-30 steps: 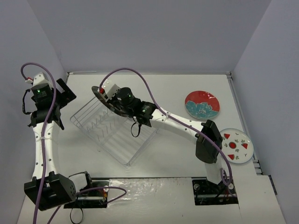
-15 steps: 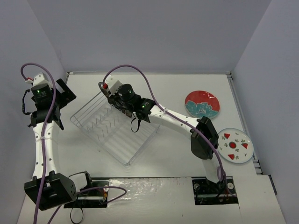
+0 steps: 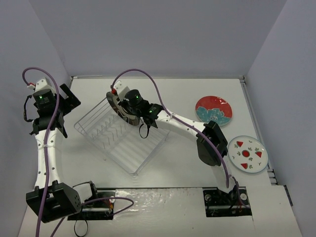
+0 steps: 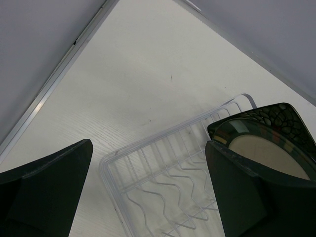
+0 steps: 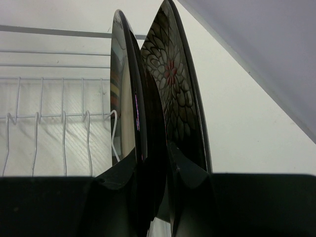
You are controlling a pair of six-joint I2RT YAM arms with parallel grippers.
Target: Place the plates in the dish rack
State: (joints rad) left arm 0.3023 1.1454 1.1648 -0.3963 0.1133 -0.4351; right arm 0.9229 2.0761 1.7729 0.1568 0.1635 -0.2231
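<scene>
The dish rack (image 3: pixel 103 149) lies at an angle in the middle of the table. At its far end two plates stand on edge side by side. One is the round beige plate with a striped rim (image 5: pixel 123 74), the other the square black floral plate (image 5: pixel 173 79). My right gripper (image 5: pixel 154 168) is shut on the striped plate's lower edge, its right finger between the two plates. The left wrist view has both, the beige plate (image 4: pixel 269 153) in front of the floral plate (image 4: pixel 281 116). My left gripper (image 4: pixel 148 145) hangs open and empty above the rack's left corner (image 4: pixel 106 168).
A red-and-teal floral plate (image 3: pixel 214 110) lies flat at the back right. A small white plate with red triangles (image 3: pixel 248 153) lies near the right edge. The right arm stretches across the table's middle. Grey walls close in the table on three sides.
My right gripper has turned the striped plate from a slant above the rack's far corner to standing on edge there. The right elbow has drifted left. The left arm has not moved.
</scene>
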